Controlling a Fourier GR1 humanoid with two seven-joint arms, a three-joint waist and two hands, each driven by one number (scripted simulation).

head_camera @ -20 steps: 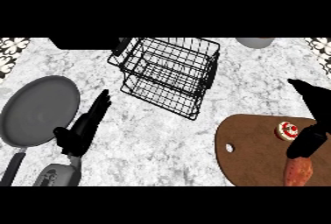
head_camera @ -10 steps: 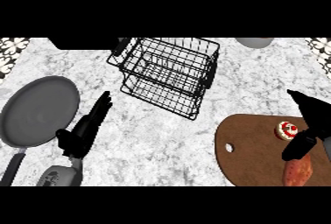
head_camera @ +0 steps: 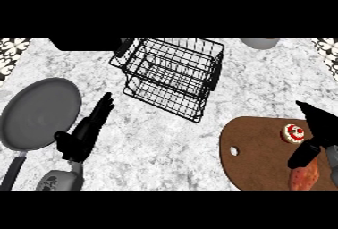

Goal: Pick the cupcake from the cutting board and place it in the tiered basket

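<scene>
One cupcake (head_camera: pixel 293 133), white icing, red bits, on cutting board (head_camera: pixel 257 156), right robot hand (head_camera: pixel 318 125) spread, holding nothing

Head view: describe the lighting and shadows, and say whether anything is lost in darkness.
Head view: light falls evenly across the counter, with no glare. Head view: the basket casts no clear shadow. Head view: the black right hand beside the cupcake, and the left hand, read as dark shapes with little surface shading.
</scene>
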